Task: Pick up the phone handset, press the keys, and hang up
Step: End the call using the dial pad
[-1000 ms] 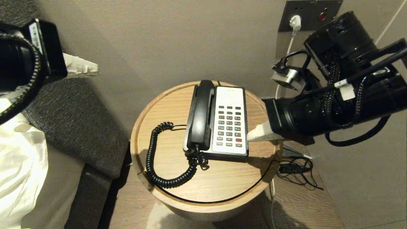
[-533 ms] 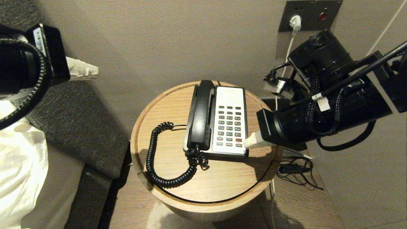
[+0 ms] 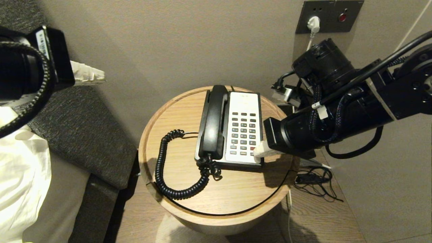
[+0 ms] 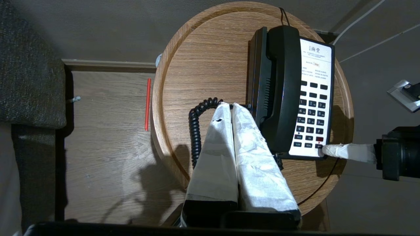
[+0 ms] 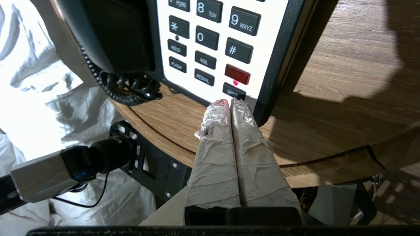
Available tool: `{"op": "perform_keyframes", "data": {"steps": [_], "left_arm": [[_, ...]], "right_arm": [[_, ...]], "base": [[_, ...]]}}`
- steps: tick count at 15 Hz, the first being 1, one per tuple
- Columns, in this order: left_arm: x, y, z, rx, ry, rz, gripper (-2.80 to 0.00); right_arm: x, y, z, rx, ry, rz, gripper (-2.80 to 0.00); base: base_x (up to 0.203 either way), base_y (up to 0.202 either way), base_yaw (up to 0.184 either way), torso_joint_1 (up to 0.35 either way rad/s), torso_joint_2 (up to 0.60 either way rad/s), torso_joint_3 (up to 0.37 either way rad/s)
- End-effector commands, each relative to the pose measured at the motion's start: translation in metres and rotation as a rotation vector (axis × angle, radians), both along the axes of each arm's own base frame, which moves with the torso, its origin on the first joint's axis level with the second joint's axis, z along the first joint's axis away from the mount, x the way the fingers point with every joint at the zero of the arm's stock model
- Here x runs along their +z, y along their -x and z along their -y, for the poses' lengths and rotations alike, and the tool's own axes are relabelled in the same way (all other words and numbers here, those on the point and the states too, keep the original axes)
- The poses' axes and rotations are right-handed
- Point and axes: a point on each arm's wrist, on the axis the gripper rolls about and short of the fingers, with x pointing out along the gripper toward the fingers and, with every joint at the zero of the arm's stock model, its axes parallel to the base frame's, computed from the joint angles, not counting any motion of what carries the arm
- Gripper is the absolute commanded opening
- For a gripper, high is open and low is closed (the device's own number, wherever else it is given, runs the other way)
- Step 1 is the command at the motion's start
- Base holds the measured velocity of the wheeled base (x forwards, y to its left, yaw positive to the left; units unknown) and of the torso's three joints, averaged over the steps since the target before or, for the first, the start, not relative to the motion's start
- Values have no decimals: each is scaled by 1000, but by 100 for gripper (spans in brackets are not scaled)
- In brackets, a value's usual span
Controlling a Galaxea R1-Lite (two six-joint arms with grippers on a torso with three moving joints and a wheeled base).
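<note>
Head view: the long glossy black plastic phone handset lies cradled on the black-and-white phone base. It looks rigid, light and slippery, best gripped mid-shaft.

Left wrist view: the left gripper, closed and empty, hovers well to the left of the base.

Right wrist view: the right gripper, closed and empty, touches the base's lowest keys.

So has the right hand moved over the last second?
Yes. The right hand has slid left and down, from beside the phone base onto its near right corner, by the lowest keys; the base has not shifted.

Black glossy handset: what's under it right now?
The black glossy handset lies in the black-and-white phone base's cradle; the cradle's black edge shows beside it. Any hook switch beneath is covered.
</note>
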Motion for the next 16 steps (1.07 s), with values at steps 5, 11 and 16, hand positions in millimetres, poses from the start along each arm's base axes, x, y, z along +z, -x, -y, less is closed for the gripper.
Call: {"op": "perform_keyframes", "data": {"steps": [5,11,16], "left_arm": [[-1,-2,1,2,-4,-7,-280],[-1,-1,1,3,-2,-6,-280],[-3,4,-5,12,-2,-6,-280]], "right_arm": [[-7,-6,-4,-2,11,-7,-280],[-7,-6,-3,-3,12,-5,-280],[24,9,9,-14,-44,74,-280]], "base": [[0,0,0,0,0,0],[0,0,0,0,0,0],[0,0,0,0,0,0]]}}
